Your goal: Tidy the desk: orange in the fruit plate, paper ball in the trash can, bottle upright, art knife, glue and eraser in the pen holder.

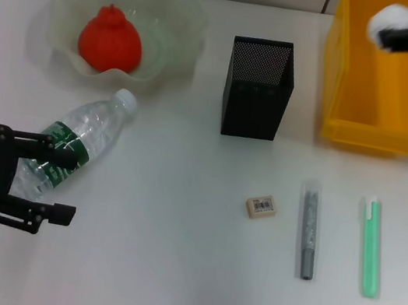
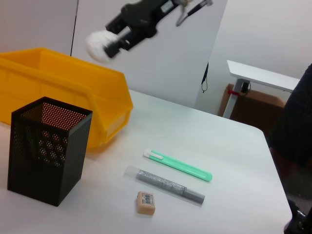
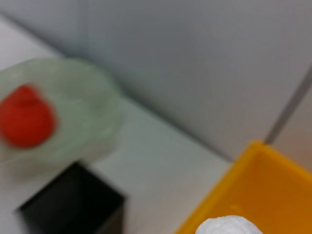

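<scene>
The orange (image 1: 111,40) lies in the pale-green fruit plate (image 1: 182,18) at the back left. My right gripper (image 1: 391,31) is shut on the white paper ball (image 1: 386,24) and holds it above the yellow trash can (image 1: 381,89); the ball also shows in the left wrist view (image 2: 99,40) and the right wrist view (image 3: 229,226). The bottle (image 1: 75,142) lies on its side, cap toward the plate. My left gripper (image 1: 56,186) is open, its fingers either side of the bottle's base. The eraser (image 1: 261,207), the grey stick and the green art knife lie on the desk in front of the black pen holder (image 1: 257,89).
The white desk (image 1: 167,272) carries everything. The pen holder stands between the fruit plate and the trash can. A second white table (image 2: 263,78) stands beyond the desk in the left wrist view.
</scene>
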Robot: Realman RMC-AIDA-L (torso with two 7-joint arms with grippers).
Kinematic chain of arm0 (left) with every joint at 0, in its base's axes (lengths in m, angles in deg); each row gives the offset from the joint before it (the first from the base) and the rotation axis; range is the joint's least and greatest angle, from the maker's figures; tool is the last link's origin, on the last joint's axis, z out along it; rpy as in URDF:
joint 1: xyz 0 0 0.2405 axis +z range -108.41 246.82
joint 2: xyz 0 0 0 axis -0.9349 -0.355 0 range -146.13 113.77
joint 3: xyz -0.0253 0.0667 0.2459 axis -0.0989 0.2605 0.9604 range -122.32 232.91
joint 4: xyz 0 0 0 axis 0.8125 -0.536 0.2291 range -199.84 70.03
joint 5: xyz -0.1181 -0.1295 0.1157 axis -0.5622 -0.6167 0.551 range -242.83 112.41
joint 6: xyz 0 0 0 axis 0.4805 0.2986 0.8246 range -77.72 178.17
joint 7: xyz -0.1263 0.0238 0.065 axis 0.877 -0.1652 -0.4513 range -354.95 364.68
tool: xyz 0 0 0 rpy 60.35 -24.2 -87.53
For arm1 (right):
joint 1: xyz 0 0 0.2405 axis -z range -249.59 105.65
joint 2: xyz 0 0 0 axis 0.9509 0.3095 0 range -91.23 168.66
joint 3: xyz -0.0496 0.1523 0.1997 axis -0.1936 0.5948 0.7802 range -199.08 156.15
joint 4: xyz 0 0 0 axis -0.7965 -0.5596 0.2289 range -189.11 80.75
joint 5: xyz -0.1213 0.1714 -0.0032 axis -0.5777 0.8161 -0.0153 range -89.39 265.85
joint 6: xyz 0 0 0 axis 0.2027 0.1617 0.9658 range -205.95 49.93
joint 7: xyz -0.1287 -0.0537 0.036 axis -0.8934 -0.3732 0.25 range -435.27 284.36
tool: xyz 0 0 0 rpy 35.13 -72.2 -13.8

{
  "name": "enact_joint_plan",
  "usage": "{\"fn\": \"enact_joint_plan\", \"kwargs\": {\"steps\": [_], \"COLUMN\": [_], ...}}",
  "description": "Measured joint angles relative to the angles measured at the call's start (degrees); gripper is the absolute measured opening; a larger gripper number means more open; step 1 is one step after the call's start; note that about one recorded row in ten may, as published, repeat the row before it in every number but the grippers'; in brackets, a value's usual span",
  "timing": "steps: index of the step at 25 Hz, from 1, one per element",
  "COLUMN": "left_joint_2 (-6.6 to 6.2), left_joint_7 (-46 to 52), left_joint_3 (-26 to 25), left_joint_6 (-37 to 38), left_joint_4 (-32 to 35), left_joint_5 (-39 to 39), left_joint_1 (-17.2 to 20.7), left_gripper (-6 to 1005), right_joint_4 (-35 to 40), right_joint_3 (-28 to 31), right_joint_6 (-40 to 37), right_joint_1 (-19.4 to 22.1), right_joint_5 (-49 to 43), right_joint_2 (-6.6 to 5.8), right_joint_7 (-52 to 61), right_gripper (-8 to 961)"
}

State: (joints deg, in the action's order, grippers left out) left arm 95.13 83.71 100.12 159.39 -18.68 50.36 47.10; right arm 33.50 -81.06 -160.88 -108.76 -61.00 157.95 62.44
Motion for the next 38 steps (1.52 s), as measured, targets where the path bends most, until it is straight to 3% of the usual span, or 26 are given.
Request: {"fn": "enact_joint_plan", "kwargs": {"steps": [5,10,14,17,18,19,20,21,22,23,25,27,28,30,32,33,34,38], "left_joint_2": [0.1,0.13,0.84,2.51,3.76,3.76,4.66,6.33,6.33,7.37,7.43,7.36,7.28,7.4,7.48,7.62,7.62,7.74], "left_joint_7": [1.16,3.25,12.68,22.56,29.08,29.08,32.87,38.68,38.68,44.48,46.48,52.21,56.65,60.87,62.95,66.97,66.97,73.23], "left_joint_3": [0.0,0.0,-0.12,-0.04,0.34,0.34,0.65,1.41,1.41,3.76,5.35,10.99,15.42,19.38,21.42,26.13,26.13,33.22], "left_joint_6": [0.0,-0.1,-0.57,-1.34,-2.29,-2.29,-3.17,-5.09,-5.09,-7.79,-9.07,-13.75,-18.1,-22.27,-24.25,-27.89,-27.89,-33.74], "left_joint_4": [0.0,0.2,4.25,11.7,16.81,16.81,19.82,24.55,24.55,27.6,28.01,28.18,28.02,27.68,27.51,27.0,27.0,23.86], "left_joint_5": [-0.12,-0.17,-0.41,0.26,1.8,1.8,3.46,7.89,7.89,12.76,13.99,16.97,19.75,23.61,25.61,29.39,29.39,35.2], "left_joint_1": [-0.5,-1.0,-2.34,-3.55,-4.54,-4.54,-5.36,-7.0,-7.0,-8.66,-9.2,-10.2,-10.93,-11.75,-12.09,-12.59,-12.59,-14.21], "left_gripper": [828,828,829,829,829,829,829,828,828,828,828,828,828,828,828,828,829,829], "right_joint_4": [-2.89,-4.13,-3.63,-4.29,-6.66,-6.66,-8.77,-13.8,-13.8,-21.26,-24.81,-34.4,-43.46,-50.08,-52.6,-56.13,-56.13,-58.23], "right_joint_3": [0.78,0.81,1.88,5.78,9.36,9.36,11.07,13.62,13.62,15.12,15.46,16.24,16.78,16.74,16.61,16.44,16.44,16.42], "right_joint_6": [6.27,7.6,5.31,-0.89,-6.04,-6.04,-8.82,-13.79,-13.79,-17.85,-19.33,-21.86,-23.08,-23.48,-23.63,-24.07,-24.07,-24.25], "right_joint_1": [1.19,1.59,3.47,5.85,7.87,7.87,9.07,11.06,11.06,12.72,13.25,13.87,13.88,13.77,13.78,14.25,14.25,15.61], "right_joint_5": [-0.21,0.15,5.38,15.11,23.65,23.65,27.93,34.92,34.92,40.2,41.58,43.24,43.48,43.36,43.3,43.29,43.29,43.15], "right_joint_2": [0.02,0.07,0.11,0.03,-0.12,-0.12,-0.23,-0.69,-0.69,-1.8,-2.38,-3.79,-4.92,-5.64,-5.88,-5.98,-5.98,-5.14], "right_joint_7": [-0.01,-0.33,-2.84,-8.9,-14.66,-14.66,-18.09,-25.09,-25.09,-33.2,-36.93,-45.24,-53.28,-59.57,-62.64,-67.24,-67.24,-70.86], "right_gripper": [453,599,720,781,781,781,781,781,781,781,781,781,781,780,780,780,780,780]}}
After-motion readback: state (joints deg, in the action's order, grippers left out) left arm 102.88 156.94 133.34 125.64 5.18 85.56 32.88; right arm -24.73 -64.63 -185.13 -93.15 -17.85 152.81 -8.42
